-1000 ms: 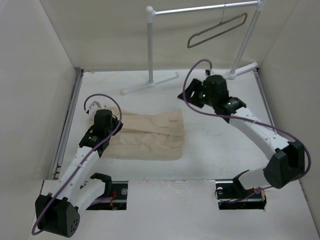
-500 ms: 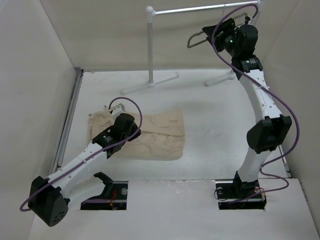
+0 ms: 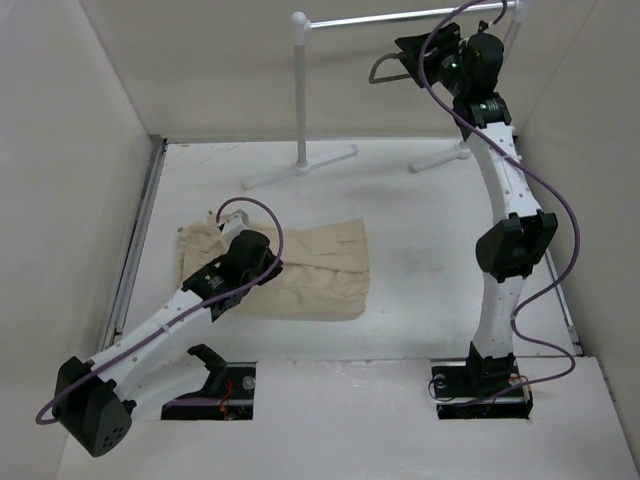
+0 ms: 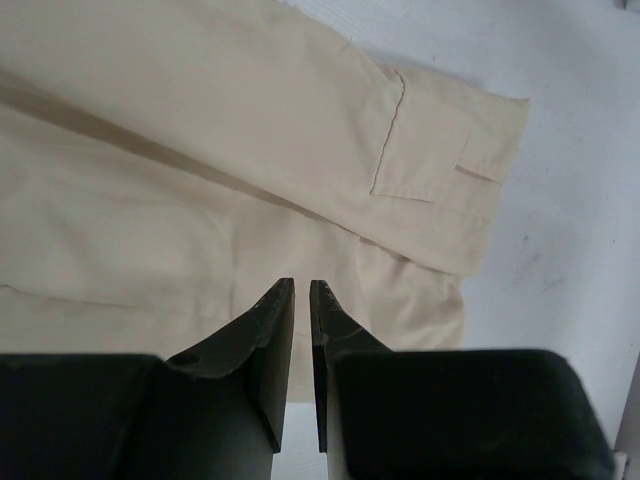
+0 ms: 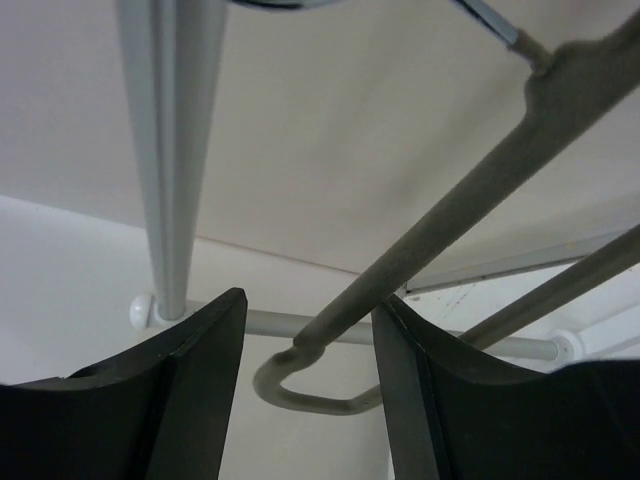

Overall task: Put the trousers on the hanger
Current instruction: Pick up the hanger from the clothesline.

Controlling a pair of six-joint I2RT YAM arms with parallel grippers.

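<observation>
1. The right claw (image 5: 310,325) is released, with its fingers (image 5: 200,380) set wide apart.
2. One arm of the hanger (image 5: 450,205) runs through that gap from 7 o'clock up to 2 o'clock. Its bent end sits low between the fingers. It passes close to the finger on the 3 o'clock side, but I cannot tell whether it touches.
3. Behind the hanger, a post of the rack (image 5: 170,150) rises at 11 o'clock. A white tube crosses level behind the fingers.
4. From above, the right claw (image 3: 410,55) is raised high at 1 o'clock of the tabletop (image 3: 420,260). It sits at the hanger (image 3: 378,70), just under the top rail of the rack (image 3: 300,90).
5. The left claw (image 4: 301,290) is clenched to a thin slit, with no cloth seen between the tips.
6. It points at the trousers (image 4: 200,150), whose pocket flap (image 4: 440,170) lies at 1 o'clock from the tips. Bare tabletop (image 4: 570,200) lies at 3 o'clock.
7. From above, the left claw (image 3: 262,265) is over the trousers (image 3: 320,260). They lie folded flat at 9 o'clock of the tabletop, well apart from the hanger.
</observation>
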